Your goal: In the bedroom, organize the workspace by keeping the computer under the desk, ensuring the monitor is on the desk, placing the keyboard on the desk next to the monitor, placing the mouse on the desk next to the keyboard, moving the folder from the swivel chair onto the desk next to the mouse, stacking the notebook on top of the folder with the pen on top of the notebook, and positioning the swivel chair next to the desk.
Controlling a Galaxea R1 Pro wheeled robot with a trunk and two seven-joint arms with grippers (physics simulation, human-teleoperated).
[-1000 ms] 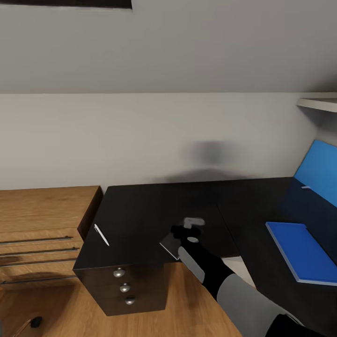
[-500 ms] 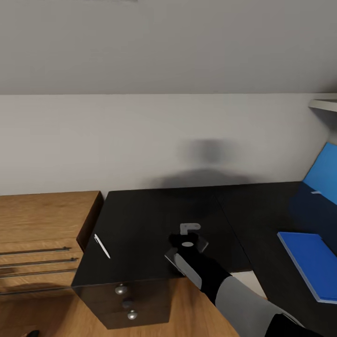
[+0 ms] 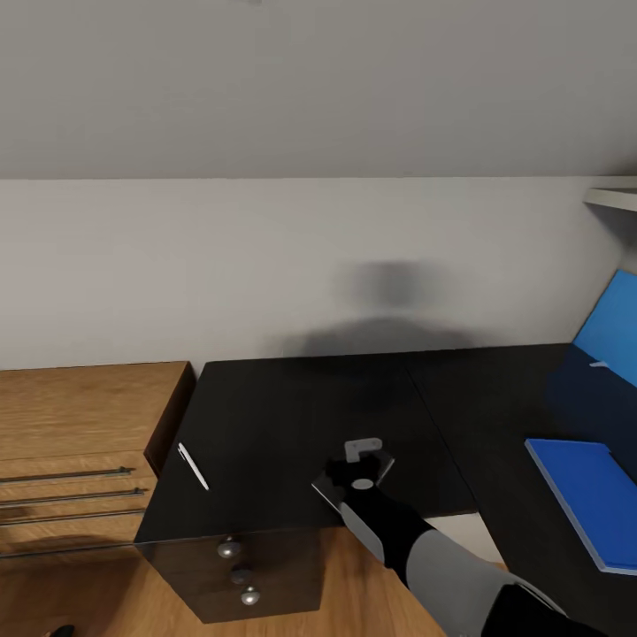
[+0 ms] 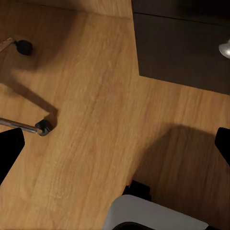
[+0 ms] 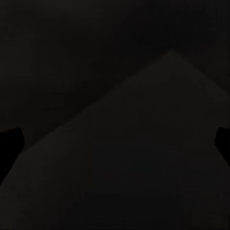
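You're on the notebook step. Pen (image 3: 192, 466) lies flat near the desk's (image 3: 265, 398) left front edge, at 9 o'clock from your right gripper (image 3: 356, 466), well apart. Its long axis runs roughly 11-to-5 o'clock. Right jaws: can't tell from these views. Left gripper (image 4: 115, 139) fingertips spread wide over floor, holding nothing. Next: stay over the dark notebook under the right gripper, grasp it. Folder (image 3: 588, 500) sits at 3 o'clock.

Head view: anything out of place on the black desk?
The thin white pen lies askew near the black desk's left edge, far from the flat blue folder at the right. No notebook sits on the folder.
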